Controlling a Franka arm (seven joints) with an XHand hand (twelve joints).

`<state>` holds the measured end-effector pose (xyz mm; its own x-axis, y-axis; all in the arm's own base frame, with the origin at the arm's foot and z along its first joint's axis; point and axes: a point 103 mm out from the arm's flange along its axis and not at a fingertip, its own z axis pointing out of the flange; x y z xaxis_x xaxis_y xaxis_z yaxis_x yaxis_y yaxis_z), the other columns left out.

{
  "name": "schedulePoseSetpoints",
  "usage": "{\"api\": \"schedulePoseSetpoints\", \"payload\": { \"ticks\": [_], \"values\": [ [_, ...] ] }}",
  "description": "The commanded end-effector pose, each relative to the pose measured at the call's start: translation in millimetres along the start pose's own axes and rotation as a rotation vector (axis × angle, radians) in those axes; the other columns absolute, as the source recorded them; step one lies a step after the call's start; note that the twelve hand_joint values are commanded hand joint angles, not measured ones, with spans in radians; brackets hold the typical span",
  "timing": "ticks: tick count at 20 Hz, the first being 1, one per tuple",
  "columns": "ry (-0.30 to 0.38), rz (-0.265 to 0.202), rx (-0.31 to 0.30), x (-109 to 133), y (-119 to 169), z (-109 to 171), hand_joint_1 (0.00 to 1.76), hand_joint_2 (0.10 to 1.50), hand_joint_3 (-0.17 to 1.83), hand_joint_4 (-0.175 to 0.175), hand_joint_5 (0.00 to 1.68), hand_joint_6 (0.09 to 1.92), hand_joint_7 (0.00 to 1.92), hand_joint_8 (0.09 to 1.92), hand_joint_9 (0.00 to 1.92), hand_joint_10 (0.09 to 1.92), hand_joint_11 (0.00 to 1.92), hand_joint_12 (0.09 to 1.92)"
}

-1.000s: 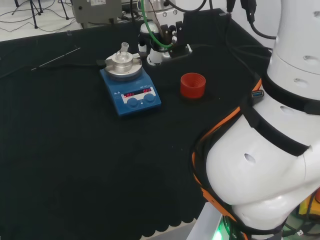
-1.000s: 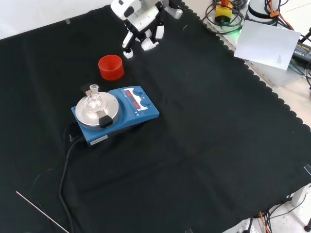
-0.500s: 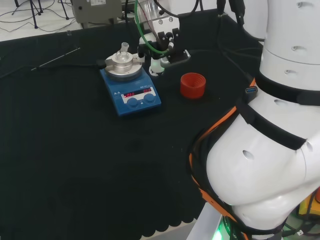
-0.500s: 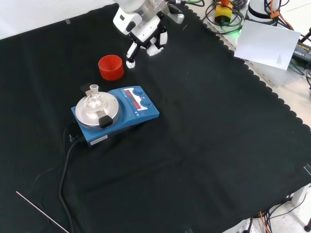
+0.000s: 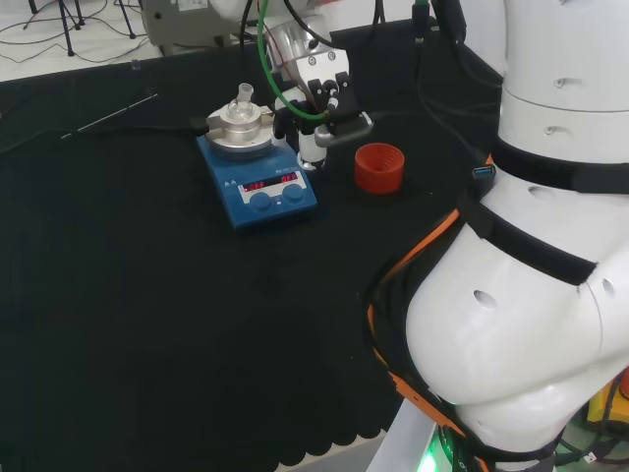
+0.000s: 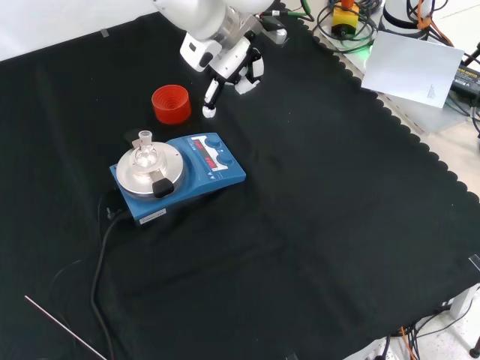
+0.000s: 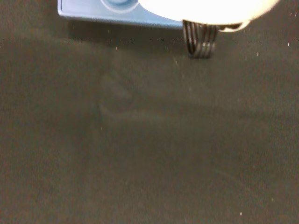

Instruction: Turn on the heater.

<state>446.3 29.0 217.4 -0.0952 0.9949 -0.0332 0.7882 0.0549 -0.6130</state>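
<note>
Black cloth with a scalloped edge covers the worktop (image 6: 337,225). Going left to right in the front view: one thin metal rod (image 6: 64,327) lies at the lower left corner, and one black cable (image 6: 97,270) curves up to the back of the heater. One heater (image 6: 180,176), a flat blue box, stands left of centre; it carries a round silver plate (image 6: 142,174) with one small clear glass flask (image 6: 145,154) upright on it, beside a black knob-like piece. On its sloped front panel sit two red lit displays, too small to read, and two round blue dials (image 5: 276,201). No label or writing can be read on it.

One red ribbed ring (image 6: 171,103), a short open cylinder, stands just beyond the heater and apart from it. To its right hangs one robot hand (image 6: 225,64), white with black parts, its fingers relaxed and grasping nothing; one fingertip (image 6: 208,111) points down near the ring, close above the cloth. In the head view the robot hand (image 5: 319,118) sits between heater and ring (image 5: 379,167), just beside the heater's right edge. The wrist view shows the heater's blue front edge (image 7: 112,11), a dial, and a ribbed black finger pad (image 7: 201,39) over bare cloth.
</note>
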Motion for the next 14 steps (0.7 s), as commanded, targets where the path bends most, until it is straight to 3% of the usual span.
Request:
{"api": "schedulePoseSetpoints", "payload": {
  "ticks": [1,14],
  "values": [
    [-0.018,-0.013,0.051,8,2,14,1.49,0.61,1.14,-0.035,0.29,0.21,1.9,1.53,1.92,1.56,1.92,1.68],
    [-0.054,-0.05,0.123,22,17,31,1.49,0.61,1.14,-0.025,0.27,0.14,1.89,1.53,1.92,1.55,1.92,1.66]
  ]
}}
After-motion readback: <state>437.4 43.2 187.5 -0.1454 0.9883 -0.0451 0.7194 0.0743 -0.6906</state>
